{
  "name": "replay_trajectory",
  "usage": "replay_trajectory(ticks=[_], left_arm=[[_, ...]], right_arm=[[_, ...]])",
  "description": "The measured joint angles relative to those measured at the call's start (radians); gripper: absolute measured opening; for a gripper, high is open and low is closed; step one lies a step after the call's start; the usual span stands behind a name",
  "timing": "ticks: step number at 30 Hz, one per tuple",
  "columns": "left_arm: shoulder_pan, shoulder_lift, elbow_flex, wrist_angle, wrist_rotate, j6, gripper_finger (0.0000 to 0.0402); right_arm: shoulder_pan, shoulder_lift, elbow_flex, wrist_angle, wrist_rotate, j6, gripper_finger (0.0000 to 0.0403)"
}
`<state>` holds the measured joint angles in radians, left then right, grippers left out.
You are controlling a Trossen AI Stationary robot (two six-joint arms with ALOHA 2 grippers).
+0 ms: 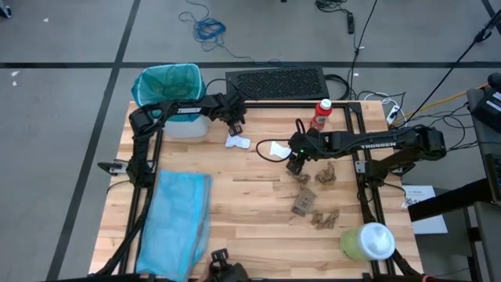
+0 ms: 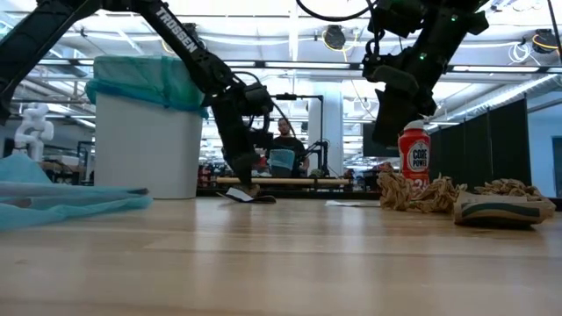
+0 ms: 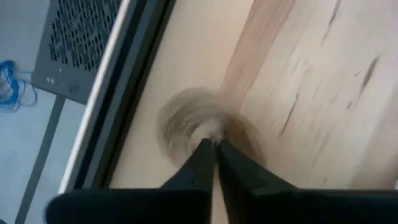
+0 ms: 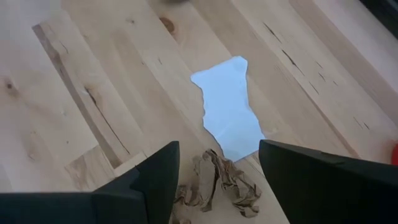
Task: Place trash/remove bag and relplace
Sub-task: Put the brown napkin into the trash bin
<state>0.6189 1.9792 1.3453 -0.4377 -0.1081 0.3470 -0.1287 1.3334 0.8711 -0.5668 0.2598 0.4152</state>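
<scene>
Small paper scraps, the trash, lie on the wooden table: a white one (image 1: 237, 142) near the far edge, another white one (image 4: 229, 106) and several crumpled brown ones (image 1: 325, 174). The bag, a teal liner (image 1: 167, 84), sits in the white bin (image 2: 145, 140) at the far left. A sky-blue bag (image 1: 176, 219) lies flat at the near left. My left gripper (image 3: 214, 144) is shut, pointing steeply down at the first white scrap (image 2: 250, 195). My right gripper (image 4: 217, 146) hangs open above a brown scrap (image 4: 214, 183). My left gripper's shut fingertips (image 2: 246, 184) stand right at the white scrap's far edge, coming from above and slanting down. The left wrist view shows a blurred, crumpled brown scrap at them. Whether they touch the white scrap, I cannot tell.
A red bottle (image 1: 322, 113) stands at the far edge. A pale-green container with a white top (image 1: 368, 241) stands at the near right corner. A dark perforated panel (image 1: 275, 82) lies beyond the far edge. Bare wood lies in the table's middle and near side.
</scene>
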Motion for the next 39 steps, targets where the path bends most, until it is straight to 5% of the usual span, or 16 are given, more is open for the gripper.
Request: replay_trajectory(ticks=[17,32,39], left_arm=[[-0.138,-0.344,0.097,-0.050,-0.051,0.000,0.0001],[-0.142,-0.792,0.105,-0.178,-0.520,0.002,0.0000],[-0.003,-0.783,0.104,-0.352,-0.536,-0.027,0.0000]], right_arm=[[0.000,0.000,0.000,0.021,-0.003,-0.016,0.0212],[0.000,0.000,0.000,0.029,-0.003,-0.039,0.0212],[0.000,0.000,0.000,0.045,-0.003,-0.037,0.0212]])
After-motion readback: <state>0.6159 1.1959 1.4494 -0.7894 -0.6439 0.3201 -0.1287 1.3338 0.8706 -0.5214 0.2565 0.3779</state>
